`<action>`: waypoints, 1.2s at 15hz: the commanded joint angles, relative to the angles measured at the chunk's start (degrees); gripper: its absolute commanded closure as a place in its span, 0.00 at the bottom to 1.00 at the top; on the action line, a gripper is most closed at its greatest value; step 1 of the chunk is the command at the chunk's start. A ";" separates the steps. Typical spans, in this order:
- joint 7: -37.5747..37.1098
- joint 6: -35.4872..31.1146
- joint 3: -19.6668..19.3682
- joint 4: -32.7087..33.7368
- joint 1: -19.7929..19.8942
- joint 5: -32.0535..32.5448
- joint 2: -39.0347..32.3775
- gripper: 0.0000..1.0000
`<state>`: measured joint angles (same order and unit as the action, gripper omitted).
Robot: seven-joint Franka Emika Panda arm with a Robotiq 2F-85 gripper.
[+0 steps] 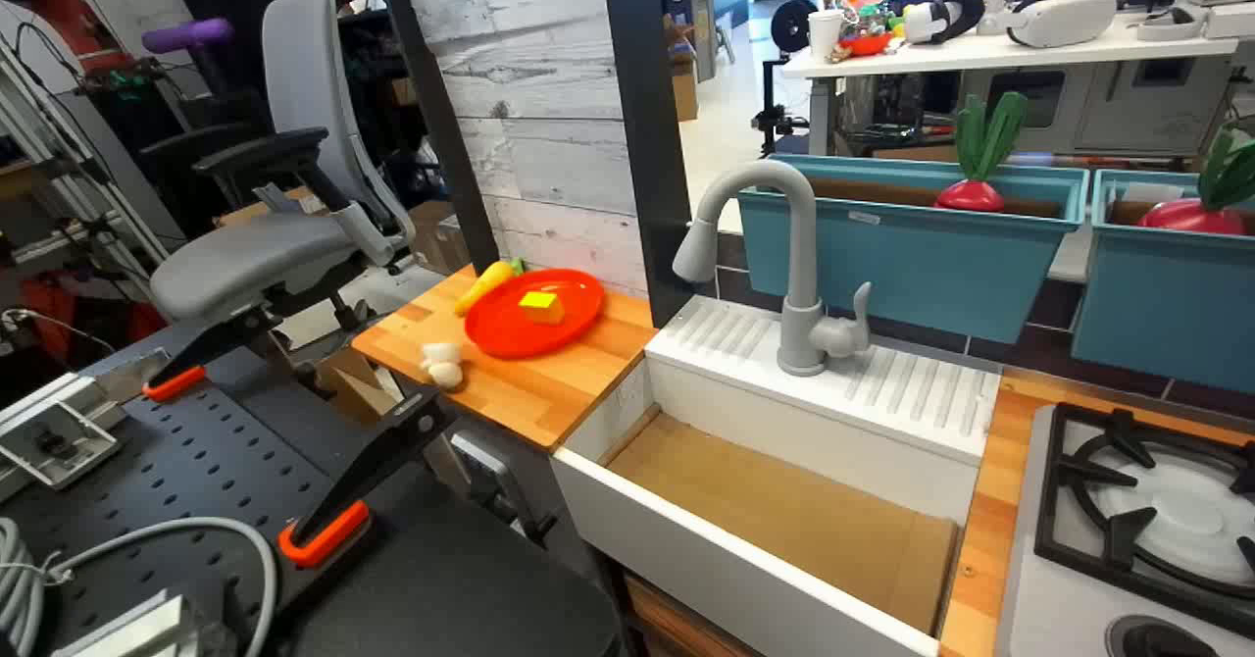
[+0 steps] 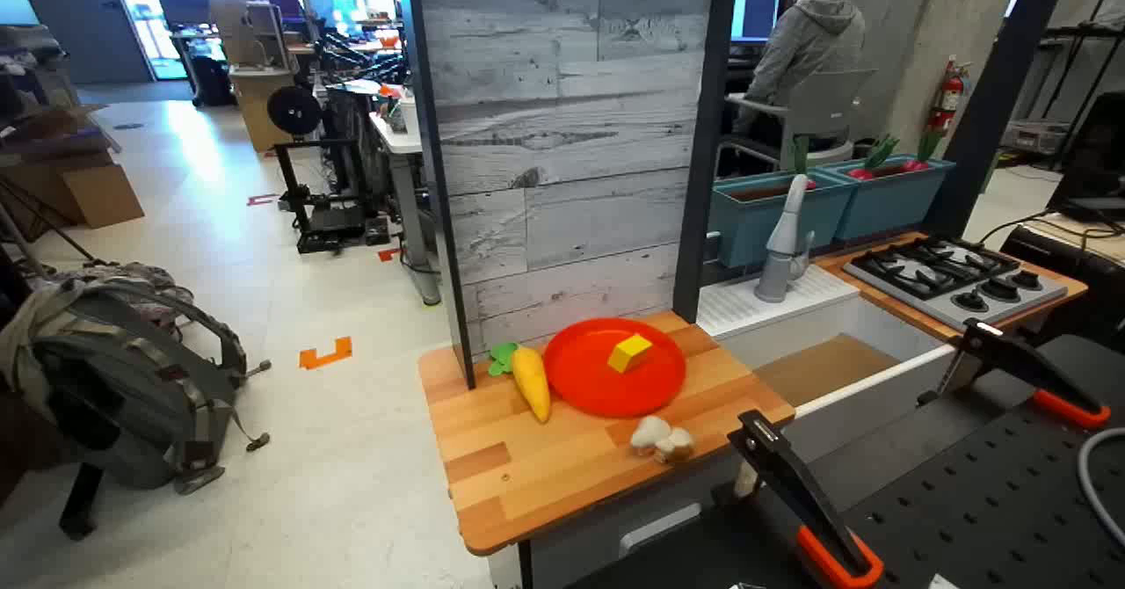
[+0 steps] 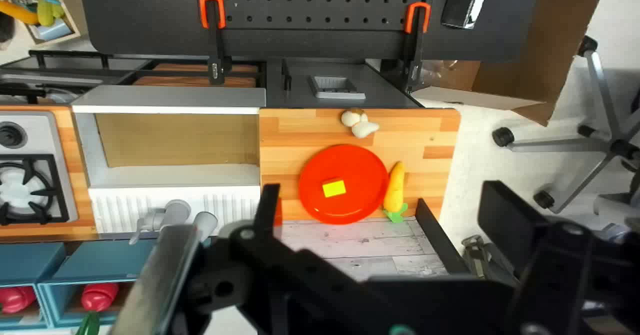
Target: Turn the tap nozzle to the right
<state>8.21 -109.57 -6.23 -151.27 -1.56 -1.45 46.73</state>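
The tap nozzle [image 1: 803,235] is a grey gooseneck on the ribbed white ledge of the sink [image 1: 745,549]. In this exterior view its head hangs to the left of its base, over the ledge side rather than the basin. In an exterior view the nozzle [image 2: 786,220] shows nearly edge-on. In the wrist view the nozzle head [image 3: 205,223] lies right of the base; gripper parts hide the arch. The short grey lever handle [image 1: 851,331] sits beside the base. My gripper [image 3: 385,189] is open, its fingers wide apart with nothing between them. It is outside both exterior views.
A red plate [image 1: 534,333] with a yellow block, a yellow carrot [image 2: 530,383] and white mushrooms [image 2: 661,439] are on the wooden counter. A plank wall panel [image 2: 562,149] with dark posts stands behind it. Blue planters [image 1: 902,265] stand behind the tap; a stove [image 2: 958,277] is beside the sink.
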 commanded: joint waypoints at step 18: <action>-15.84 -27.85 -0.31 6.70 4.05 -7.68 -26.99 0.00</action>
<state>-5.22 -132.74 -6.28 -149.30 0.73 -5.92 29.15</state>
